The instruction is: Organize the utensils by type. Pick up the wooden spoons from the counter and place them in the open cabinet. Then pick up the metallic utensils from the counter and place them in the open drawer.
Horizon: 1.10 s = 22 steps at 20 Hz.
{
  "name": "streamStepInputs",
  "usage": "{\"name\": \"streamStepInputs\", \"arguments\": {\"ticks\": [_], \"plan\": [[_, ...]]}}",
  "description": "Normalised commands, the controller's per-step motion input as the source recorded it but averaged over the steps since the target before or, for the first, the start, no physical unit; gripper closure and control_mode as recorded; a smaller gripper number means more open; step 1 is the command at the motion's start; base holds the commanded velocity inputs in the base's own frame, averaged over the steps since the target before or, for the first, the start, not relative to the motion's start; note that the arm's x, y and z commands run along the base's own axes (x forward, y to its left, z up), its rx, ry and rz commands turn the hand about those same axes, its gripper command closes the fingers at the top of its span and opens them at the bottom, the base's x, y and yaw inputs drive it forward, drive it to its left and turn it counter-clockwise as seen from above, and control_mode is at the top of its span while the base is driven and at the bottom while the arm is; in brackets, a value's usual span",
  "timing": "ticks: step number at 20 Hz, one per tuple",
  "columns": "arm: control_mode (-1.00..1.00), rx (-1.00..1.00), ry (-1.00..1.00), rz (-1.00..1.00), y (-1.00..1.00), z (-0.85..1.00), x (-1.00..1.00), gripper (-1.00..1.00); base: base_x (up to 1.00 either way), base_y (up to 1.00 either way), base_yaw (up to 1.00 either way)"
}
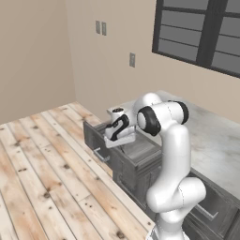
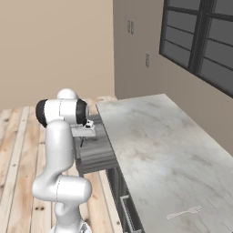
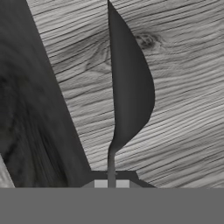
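While the gripper hangs over the open drawer, its jaws are pinched tight on the thin handle of the dark spoon, whose long, pointed head sticks out sideways over the grey wood-grain drawer floor. In the left base view the hand sits just above the drawer, near its left front corner; in the right base view the gripper is low over the same drawer, just left of the counter edge.

Risks, as I judge them: the spoon is held by its handle close to the head, so a release from this height could let it bounce or tip against the dark drawer wall at left in the hand view. Coming lower carelessly could jam the head into the floor and twist it in the pinch.

Nothing else can be made out lying in the drawer in what shows of it. On the counter, the silver fork lies at the near right, well apart from the drawer, not yet collected. I cannot see any wooden spoons.
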Motion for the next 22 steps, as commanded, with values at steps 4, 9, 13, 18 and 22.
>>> {"name": "streamStepInputs", "arguments": {"ticks": [4,9,13,18,22], "plan": [[-1.00,0.00,-0.01,-0.06,0.43,-0.25,-0.11,1.00,0.00,0.00,0.00],[-1.00,0.00,0.00,-0.06,0.48,-0.24,-0.06,1.00,0.00,0.00,0.00],[-1.00,-0.01,0.00,-0.06,0.56,-0.26,-0.06,1.00,0.00,0.00,0.00],[-1.00,-0.03,0.00,-0.06,0.60,-0.26,-0.06,1.00,0.00,0.00,0.00],[-1.00,-0.06,0.00,-0.06,0.68,-0.24,-0.03,1.00,0.00,0.00,0.00]]}}
